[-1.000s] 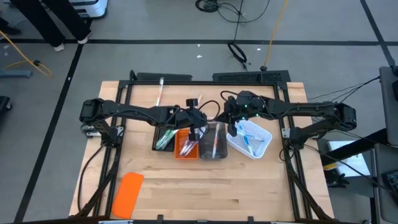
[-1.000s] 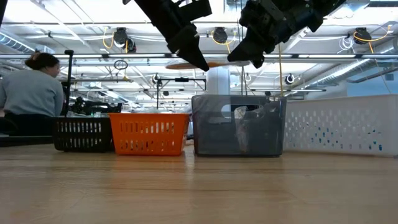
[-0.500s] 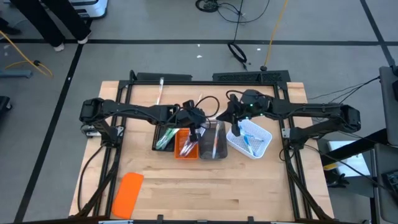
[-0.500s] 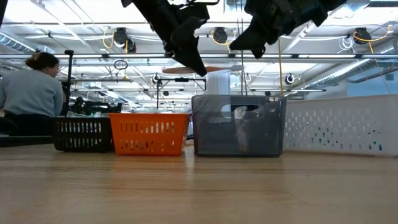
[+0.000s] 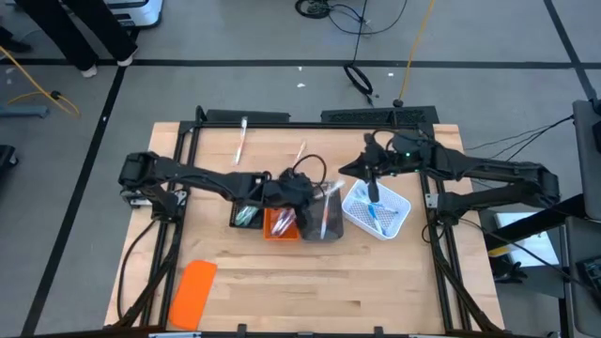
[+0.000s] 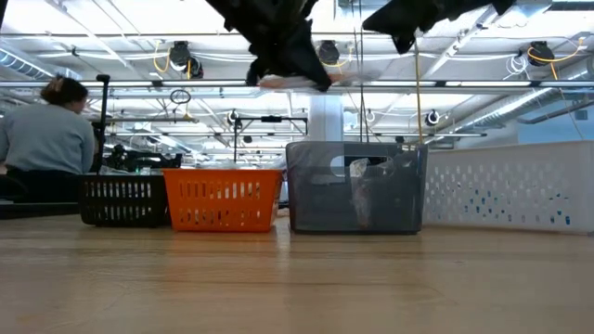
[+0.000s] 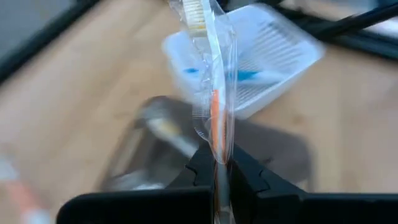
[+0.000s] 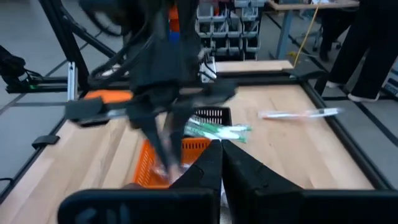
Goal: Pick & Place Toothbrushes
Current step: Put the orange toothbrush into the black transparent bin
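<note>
A toothbrush (image 7: 211, 74) with an orange and white handle, in a clear wrapper, sticks out ahead of my left gripper (image 7: 219, 167), which is shut on it above the grey tray (image 5: 322, 218). In the low view it shows as a pale streak (image 6: 295, 82) under that gripper (image 6: 290, 57). My right gripper (image 8: 221, 163) is shut and empty, high over the far side of the white tray (image 5: 377, 208). Two more toothbrushes (image 5: 241, 139) (image 5: 300, 152) lie flat on the table's far part. Green ones (image 8: 214, 129) lie in the black tray (image 5: 246, 212). My left gripper pinches the wrapped toothbrush between its two fingers at the orange part of the handle (image 7: 216, 140). The brush runs on ahead of the fingers, its bristled head (image 7: 194, 12) farthest from them. It hangs clear of the trays, roughly level in the low view.
Black, orange (image 5: 280, 223), grey and white trays stand side by side mid-table. A flat orange slab (image 5: 192, 293) lies at the near left. A black frame (image 5: 310, 118) borders the table. A person (image 6: 46, 139) sits beyond the table.
My left gripper has rolled its wrist and shifted a little toward the grey tray, turning the held toothbrush with it. My right gripper has risen and drawn back toward the table's far right, away from my left gripper, staying shut.
</note>
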`<state>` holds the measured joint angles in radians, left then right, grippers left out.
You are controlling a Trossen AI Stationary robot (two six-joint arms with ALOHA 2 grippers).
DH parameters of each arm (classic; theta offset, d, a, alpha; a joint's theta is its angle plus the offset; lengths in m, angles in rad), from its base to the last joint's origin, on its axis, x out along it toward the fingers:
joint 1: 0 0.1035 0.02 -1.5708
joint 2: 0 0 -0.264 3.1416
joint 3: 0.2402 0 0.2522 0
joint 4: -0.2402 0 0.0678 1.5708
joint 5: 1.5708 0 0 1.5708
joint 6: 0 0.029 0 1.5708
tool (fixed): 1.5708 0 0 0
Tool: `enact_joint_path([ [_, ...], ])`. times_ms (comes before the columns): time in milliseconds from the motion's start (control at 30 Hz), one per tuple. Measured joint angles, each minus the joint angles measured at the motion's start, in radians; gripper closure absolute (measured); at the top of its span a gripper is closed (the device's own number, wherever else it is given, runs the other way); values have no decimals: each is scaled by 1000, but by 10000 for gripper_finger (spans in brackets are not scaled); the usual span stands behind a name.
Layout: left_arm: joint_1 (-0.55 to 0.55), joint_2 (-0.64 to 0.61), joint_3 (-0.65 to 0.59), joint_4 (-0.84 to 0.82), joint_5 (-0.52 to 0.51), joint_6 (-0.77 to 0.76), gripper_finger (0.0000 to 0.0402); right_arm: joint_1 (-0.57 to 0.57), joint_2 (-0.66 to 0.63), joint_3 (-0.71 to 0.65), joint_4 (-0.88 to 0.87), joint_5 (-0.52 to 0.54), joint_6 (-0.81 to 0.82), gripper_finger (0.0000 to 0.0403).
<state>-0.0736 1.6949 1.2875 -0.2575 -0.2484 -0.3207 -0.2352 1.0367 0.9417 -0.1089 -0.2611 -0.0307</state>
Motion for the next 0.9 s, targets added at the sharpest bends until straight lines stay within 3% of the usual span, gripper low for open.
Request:
enact_joint_path([
  [133,-43,8,-79,191,40,-46,394,0,-37,0,-4,1,0,403],
  [267,-74,15,-169,347,-35,-114,394,0,-66,0,-13,3,-9,403],
  [500,-90,77,-322,780,-90,-212,394,0,-86,0,-33,3,-10,403],
  [600,-93,117,-349,888,-98,-246,394,0,-85,0,-39,3,-10,403],
  [900,-102,270,-336,979,-183,-331,394,0,-85,0,-59,42,-16,403],
])
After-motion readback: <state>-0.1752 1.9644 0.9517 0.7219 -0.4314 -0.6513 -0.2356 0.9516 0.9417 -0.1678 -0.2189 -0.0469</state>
